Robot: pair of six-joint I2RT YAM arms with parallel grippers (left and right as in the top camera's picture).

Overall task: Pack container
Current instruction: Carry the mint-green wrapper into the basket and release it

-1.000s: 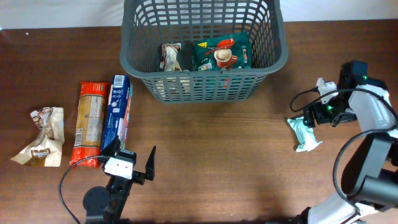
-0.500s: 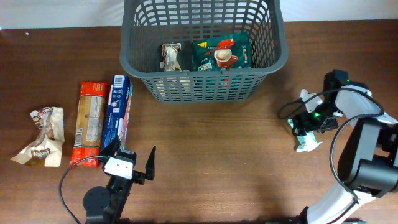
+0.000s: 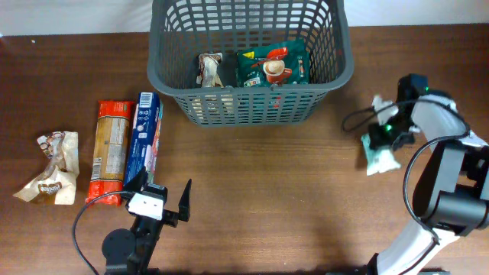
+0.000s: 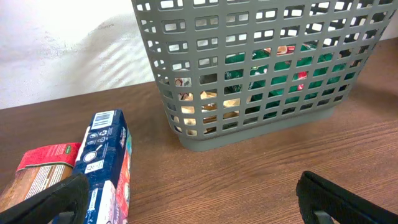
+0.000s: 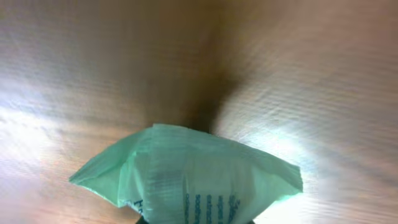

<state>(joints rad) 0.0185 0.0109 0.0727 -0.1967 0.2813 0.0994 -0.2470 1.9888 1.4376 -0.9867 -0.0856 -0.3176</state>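
The container (image 3: 252,103), a dark grey slotted basket, stands at the back centre and holds a green snack pack (image 3: 271,67) and a brown-and-white pack (image 3: 212,70). In the left wrist view the container (image 4: 261,62) sits ahead and to the right. At the right side of the table my right gripper (image 3: 383,137) is shut on a mint-green snack pack (image 3: 380,159), which is just off the wood. That mint-green pack (image 5: 193,174) fills the lower right wrist view, its near end pinched in the right gripper (image 5: 196,219). My left gripper (image 3: 160,191) is open at the front left, and the left gripper (image 4: 193,205) holds nothing.
On the left lie a blue box (image 3: 144,141), a red-ended biscuit pack (image 3: 111,149) and a crumpled beige wrapper pack (image 3: 52,168). The blue box (image 4: 102,162) lies just ahead of my left finger (image 4: 37,199). The right arm's cable loops near the container's right side.
My right gripper has come down over the mint-green pack and shut on it; the pack has bunched and shifted slightly. The left arm has not moved.
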